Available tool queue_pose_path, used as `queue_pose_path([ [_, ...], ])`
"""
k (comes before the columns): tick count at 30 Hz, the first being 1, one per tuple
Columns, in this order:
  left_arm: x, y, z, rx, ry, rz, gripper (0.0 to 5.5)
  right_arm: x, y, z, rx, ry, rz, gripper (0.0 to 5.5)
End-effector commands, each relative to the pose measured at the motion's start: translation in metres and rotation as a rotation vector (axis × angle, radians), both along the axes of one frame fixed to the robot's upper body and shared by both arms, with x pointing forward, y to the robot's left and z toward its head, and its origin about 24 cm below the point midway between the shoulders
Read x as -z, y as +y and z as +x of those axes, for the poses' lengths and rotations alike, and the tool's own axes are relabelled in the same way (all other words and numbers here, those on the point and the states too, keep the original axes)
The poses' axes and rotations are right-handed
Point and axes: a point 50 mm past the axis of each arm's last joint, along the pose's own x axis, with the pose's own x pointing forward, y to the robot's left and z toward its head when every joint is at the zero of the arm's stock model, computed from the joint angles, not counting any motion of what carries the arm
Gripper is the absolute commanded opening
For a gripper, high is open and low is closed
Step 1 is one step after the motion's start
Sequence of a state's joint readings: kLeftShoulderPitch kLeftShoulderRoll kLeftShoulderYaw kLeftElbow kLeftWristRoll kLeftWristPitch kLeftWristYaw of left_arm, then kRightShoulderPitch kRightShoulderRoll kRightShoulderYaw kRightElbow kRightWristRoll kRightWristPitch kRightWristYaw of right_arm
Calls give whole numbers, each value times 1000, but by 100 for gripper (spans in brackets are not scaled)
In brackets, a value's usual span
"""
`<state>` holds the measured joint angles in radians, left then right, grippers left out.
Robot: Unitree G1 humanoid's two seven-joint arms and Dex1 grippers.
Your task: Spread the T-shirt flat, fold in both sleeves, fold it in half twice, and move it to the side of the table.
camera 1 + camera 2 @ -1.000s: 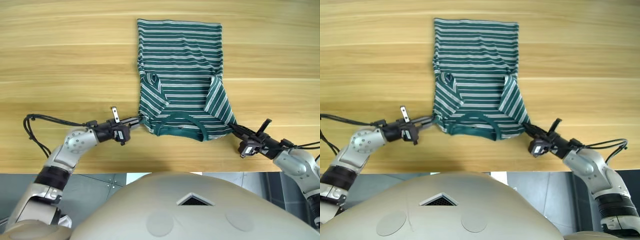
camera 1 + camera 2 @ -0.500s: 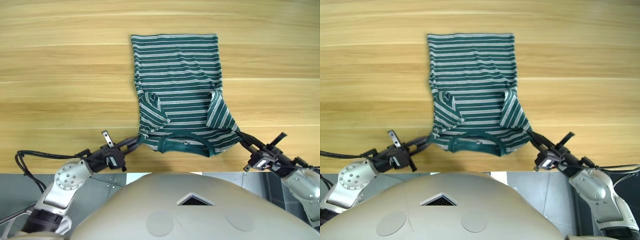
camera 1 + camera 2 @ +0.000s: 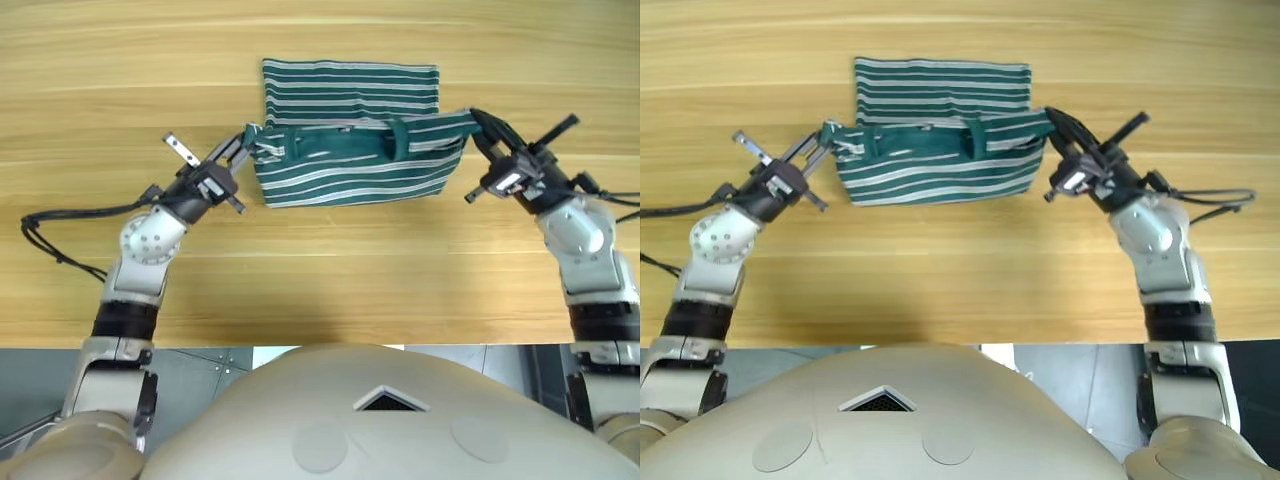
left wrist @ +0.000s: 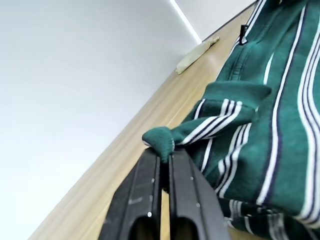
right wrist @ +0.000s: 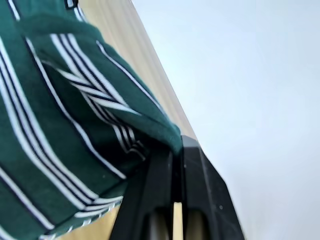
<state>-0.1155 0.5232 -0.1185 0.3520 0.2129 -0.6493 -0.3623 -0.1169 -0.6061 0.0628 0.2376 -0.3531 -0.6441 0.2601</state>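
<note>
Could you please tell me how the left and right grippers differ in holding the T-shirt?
The left gripper pinches the T-shirt at its left corner, the right gripper at its right corner. The right gripper sits slightly farther across the table than the left gripper. Both are shut on bunched fabric of the folded-over half.

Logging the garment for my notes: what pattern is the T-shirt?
Dark green with thin white stripes; the T-shirt shows best in the left eye view.

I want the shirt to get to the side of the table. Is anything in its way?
Nothing close by. The left pincer and the right pincer hold the shirt, with bare table around it. A small pale thing lies far off.
</note>
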Motion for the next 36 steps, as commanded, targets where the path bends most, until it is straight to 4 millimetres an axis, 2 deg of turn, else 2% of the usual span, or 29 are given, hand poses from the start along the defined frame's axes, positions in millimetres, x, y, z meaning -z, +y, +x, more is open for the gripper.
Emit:
queue_pose_path([
  [1,2,-12,28,20,-9,50,0,11,7,23,31,9,-44,0],
  [6,-2,-19,57,23,-9,86,0,19,13,45,74,4,-54,0],
  [12,-8,-27,81,1,-10,98,0,20,15,65,146,-22,-57,0],
  [20,-4,-28,97,-97,26,129,0,24,20,87,226,-11,-60,0],
  [24,4,-29,99,-140,62,158,0,27,27,94,245,4,-67,0],
  [25,7,-30,98,-145,76,159,36,28,29,96,253,8,-69,33],
  [30,17,-38,97,-169,145,150,112,30,36,100,286,16,-66,117],
  [36,14,-37,103,-224,146,140,211,33,41,102,304,24,-78,229],
])
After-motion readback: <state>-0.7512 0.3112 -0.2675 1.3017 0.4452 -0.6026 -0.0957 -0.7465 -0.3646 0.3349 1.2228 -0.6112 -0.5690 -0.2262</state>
